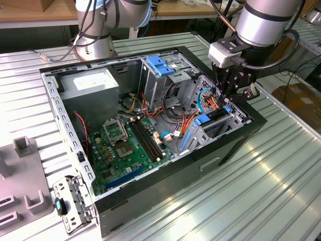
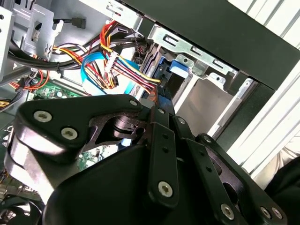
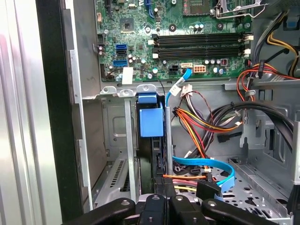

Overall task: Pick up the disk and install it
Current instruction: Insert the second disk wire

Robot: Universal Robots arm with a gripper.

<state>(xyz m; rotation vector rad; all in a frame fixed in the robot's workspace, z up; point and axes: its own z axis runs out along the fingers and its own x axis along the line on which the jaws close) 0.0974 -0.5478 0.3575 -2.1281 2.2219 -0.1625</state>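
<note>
- Gripper (image 1: 231, 96) hangs over the drive cage (image 1: 223, 125) at the front corner of the open computer case (image 1: 165, 196); whether its fingers grip anything I cannot tell, since black linkages block the tips in both wrist views.
- Directly below the gripper, the disk (image 3: 151, 140) stands on edge in the drive cage, partly seated, its blue carrier tab (image 3: 151, 123) facing the motherboard (image 3: 187, 42).
- Its long axis runs down into the cage slot, in line with the gripper's approach.
- First wrist view shows the slot and blue SATA cable (image 3: 206, 166) beside the cage; the exterior view instead shows the power supply (image 1: 93, 83) at the far end of the case.

One open computer case (image 1: 235, 145), one motherboard (image 1: 125, 145), one power supply (image 1: 93, 83), perhaps two blue carriers (image 1: 159, 65).
</note>
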